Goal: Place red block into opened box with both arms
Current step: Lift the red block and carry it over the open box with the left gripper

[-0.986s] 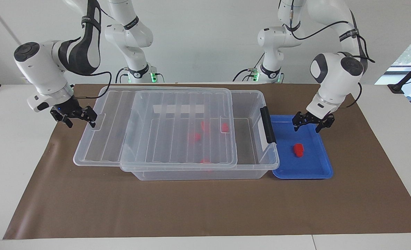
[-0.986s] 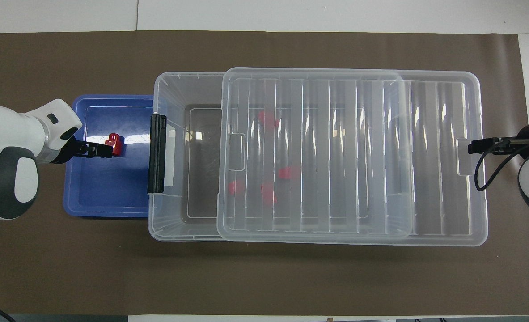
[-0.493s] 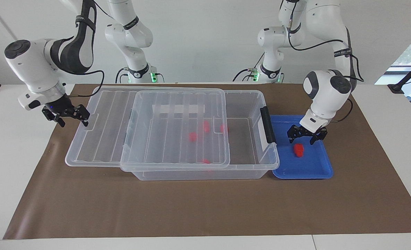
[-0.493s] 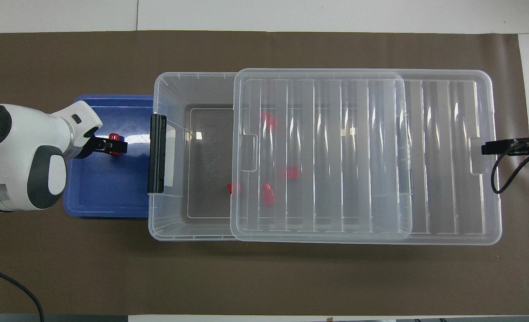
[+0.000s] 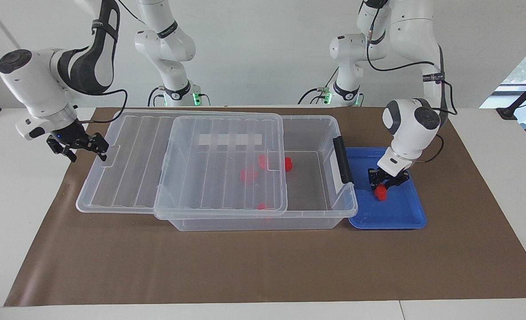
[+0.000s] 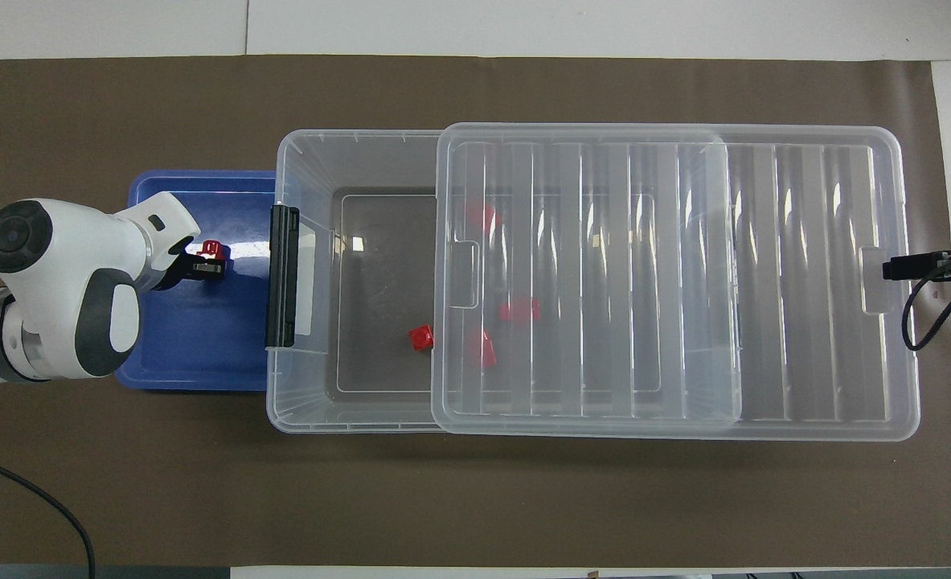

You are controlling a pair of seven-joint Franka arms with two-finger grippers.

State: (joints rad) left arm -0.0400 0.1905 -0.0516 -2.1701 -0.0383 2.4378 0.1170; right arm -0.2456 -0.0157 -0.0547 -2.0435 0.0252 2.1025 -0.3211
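lid (image 5: 156,164) half-off; left gripper (image 5: 382,184) pinches red block (image 5: 380,191).

The left arm is bent steeply down, its wrist tilted, and the left gripper (image 5: 382,183) is held low with jaws closed on what seems to be the red block (image 5: 380,191). The right arm is stretched outward, the right gripper (image 5: 85,148) kept open, jaws spread.
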